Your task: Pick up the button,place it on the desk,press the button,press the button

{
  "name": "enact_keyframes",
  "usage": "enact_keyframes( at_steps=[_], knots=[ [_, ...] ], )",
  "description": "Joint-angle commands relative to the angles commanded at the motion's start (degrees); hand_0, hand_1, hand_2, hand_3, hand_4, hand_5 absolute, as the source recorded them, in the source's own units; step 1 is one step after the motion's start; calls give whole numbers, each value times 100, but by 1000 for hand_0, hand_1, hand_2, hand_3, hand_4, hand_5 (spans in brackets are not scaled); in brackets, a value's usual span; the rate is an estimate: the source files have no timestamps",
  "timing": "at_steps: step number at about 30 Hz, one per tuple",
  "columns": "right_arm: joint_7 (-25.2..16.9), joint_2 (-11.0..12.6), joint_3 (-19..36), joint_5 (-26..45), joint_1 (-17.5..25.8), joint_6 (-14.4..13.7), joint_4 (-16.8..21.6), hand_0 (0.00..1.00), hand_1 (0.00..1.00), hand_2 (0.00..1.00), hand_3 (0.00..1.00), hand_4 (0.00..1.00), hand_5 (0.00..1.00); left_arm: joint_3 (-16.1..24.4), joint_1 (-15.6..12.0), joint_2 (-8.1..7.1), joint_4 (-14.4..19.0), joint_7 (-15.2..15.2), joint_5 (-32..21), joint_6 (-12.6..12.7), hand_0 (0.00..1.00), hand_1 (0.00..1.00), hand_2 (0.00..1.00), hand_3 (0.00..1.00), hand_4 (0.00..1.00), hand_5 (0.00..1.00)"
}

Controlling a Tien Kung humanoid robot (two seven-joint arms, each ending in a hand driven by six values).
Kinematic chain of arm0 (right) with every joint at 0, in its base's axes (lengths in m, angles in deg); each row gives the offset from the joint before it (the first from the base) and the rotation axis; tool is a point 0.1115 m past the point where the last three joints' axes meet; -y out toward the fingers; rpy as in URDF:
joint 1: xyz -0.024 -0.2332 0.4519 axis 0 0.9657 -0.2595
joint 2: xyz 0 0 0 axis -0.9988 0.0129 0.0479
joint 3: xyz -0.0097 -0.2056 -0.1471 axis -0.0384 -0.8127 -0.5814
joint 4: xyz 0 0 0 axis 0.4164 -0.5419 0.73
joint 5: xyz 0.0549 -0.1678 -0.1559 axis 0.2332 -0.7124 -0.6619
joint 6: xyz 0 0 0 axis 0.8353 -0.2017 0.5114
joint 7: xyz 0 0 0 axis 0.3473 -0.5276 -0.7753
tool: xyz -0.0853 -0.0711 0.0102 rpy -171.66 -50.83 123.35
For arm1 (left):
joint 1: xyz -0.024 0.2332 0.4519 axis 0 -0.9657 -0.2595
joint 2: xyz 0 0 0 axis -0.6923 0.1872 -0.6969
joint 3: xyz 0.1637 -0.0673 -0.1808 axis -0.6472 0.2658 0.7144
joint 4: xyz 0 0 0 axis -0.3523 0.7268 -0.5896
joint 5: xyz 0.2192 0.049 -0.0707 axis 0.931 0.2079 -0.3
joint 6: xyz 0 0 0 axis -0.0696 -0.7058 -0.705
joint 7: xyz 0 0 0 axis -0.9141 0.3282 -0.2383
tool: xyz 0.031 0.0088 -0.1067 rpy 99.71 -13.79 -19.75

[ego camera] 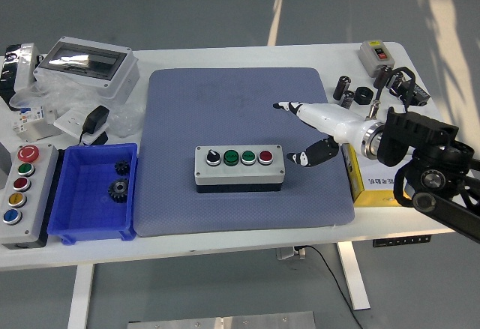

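The grey rectangular four-button control box [239, 166] is sitting on the blue mat [240, 104] at frame centre. The white-and-black right hand [315, 130] is hovering right of it, fingers extended, holding nothing. Placement appears complete; pressing cannot be confirmed.

Grey button box [239, 166]: black, two green, red buttons. Blue-grey mat [244, 145]. Blue bin [75, 201]. White table [225, 55].

The right hand [315, 130] has a glossy white shell over its back and fingers, with black fingertips and a black thumb. A silver metal ring joins it to a bulky black wrist block. A thin black cable loops up from the wrist. The black arm [439, 171] behind shows round joint housings.
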Motion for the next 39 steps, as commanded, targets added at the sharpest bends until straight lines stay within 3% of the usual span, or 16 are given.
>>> enact_keyframes(
  at_steps=[1,6,7,31,39],
  knots=[
    [41,-18,2,51,-24,180,4,155,289,378,756,351,79,-2,-1,0,0,-1,0,0,627,558,536,599,579,144],
    [86,-41,1,94,-62,441,-2,155,289,378,756,351,79,-2,-11,-2,0,-7,-3,3,627,558,536,599,579,144],
    [83,-57,-19,101,-75,450,-16,2,102,242,754,315,12,0,-14,-3,0,-10,-3,4,627,557,536,598,579,145],
    [15,-493,-487,142,-241,175,-697,2,62,191,732,264,2,12,12,-21,0,-7,38,-25,627,558,537,600,581,144],
    [15,-588,-771,6,-282,-48,-870,2,60,188,729,268,2,10,30,-24,0,2,35,-25,627,559,536,599,585,150]
  ],
)
